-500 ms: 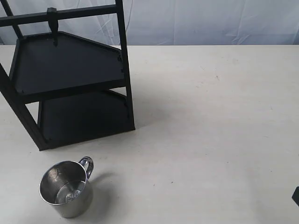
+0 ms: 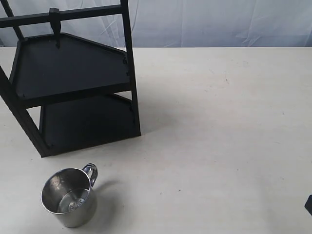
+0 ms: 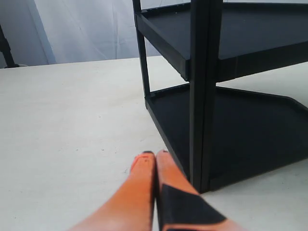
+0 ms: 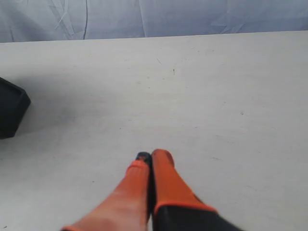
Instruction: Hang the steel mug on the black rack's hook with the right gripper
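The steel mug (image 2: pixel 68 196) stands upright on the table near the front left, its looped handle (image 2: pixel 91 173) turned toward the rack. The black rack (image 2: pixel 73 83) rises behind it at the back left, with a hook (image 2: pixel 54 22) on its top bar. My right gripper (image 4: pixel 152 156) is shut with nothing between its orange fingers, above bare table far from the mug; only a black bit of that arm (image 2: pixel 308 204) shows at the exterior view's right edge. My left gripper (image 3: pixel 155 155) is shut and empty, close beside a rack leg (image 3: pixel 204 96). Neither wrist view shows the mug.
The pale table (image 2: pixel 219 122) stretches right of the rack. A light cloth backdrop (image 2: pixel 219 22) hangs behind the table's far edge. A corner of the rack's shelf (image 4: pixel 12 108) shows at the side of the right wrist view.
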